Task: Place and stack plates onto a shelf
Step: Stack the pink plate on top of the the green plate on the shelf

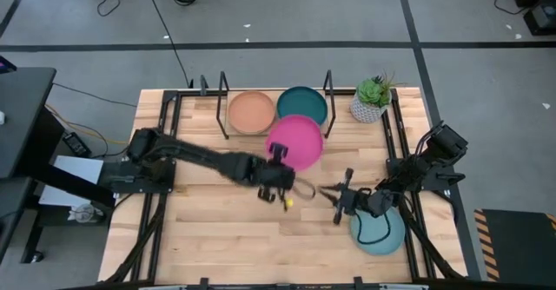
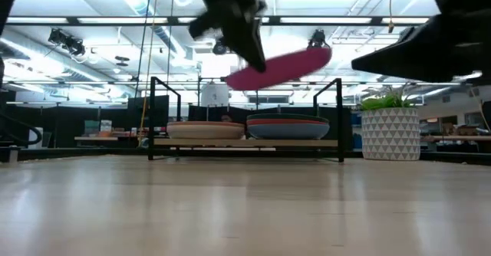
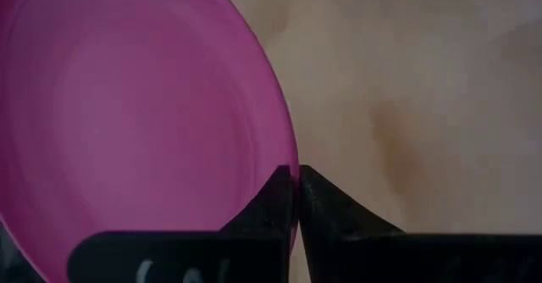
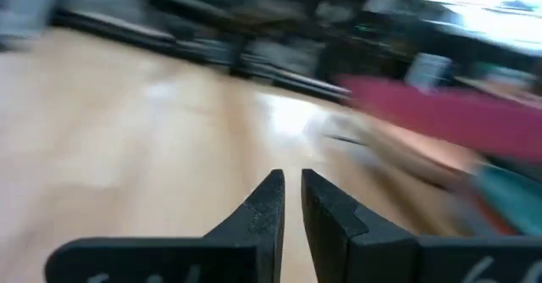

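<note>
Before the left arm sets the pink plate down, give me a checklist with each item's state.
1. Grip: left gripper is shut on the rim of the pink plate. Ok.
2. Height: in the low view the pink plate hangs above both stacks on the shelf. Ok.
3. Level: the plate tilts, one edge higher. Not ok.
4. Aim: from above it overlaps the front of the dark teal plate and part of the tan plate, centred over neither. Not ok.
5. Right gripper is off the shelf, near the light teal plate, fingers nearly closed with nothing between them. Ok.
6. Plant pot stands outside the shelf frame. Ok.
</note>
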You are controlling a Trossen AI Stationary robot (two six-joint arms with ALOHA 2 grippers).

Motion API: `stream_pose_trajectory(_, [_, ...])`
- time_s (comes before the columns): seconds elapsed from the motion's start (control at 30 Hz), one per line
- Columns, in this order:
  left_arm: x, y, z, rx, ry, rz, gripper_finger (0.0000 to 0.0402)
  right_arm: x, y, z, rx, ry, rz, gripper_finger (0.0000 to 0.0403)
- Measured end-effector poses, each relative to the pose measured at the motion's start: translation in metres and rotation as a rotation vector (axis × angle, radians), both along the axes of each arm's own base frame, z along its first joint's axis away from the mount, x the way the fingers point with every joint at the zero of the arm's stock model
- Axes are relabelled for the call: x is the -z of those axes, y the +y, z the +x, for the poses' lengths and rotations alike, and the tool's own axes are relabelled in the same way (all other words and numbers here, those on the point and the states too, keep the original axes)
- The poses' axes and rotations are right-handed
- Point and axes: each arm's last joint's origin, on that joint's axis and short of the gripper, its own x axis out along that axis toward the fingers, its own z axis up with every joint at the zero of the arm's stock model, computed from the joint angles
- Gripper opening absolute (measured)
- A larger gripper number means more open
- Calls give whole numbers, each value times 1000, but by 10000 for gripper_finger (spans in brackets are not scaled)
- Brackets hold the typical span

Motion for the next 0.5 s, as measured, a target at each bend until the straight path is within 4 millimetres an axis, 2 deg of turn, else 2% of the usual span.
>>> stream_pose_trajectory(0.13, [1,47,7,-12,28,-28,15,3,6,1,-212,36,11,50])
stream_pose_trajectory(0.27, [1,91,9,-4,33,-104,15,2,5,1,-190,32,12,50])
stream_pose_trajectory(0.4, [1,121,9,-26,44,-98,15,6,4,1,-167,53,35,50])
stream_pose_trajectory(0.5, [-8,133,16,-23,3,-85,15,7,4,0,-160,58,43,50])
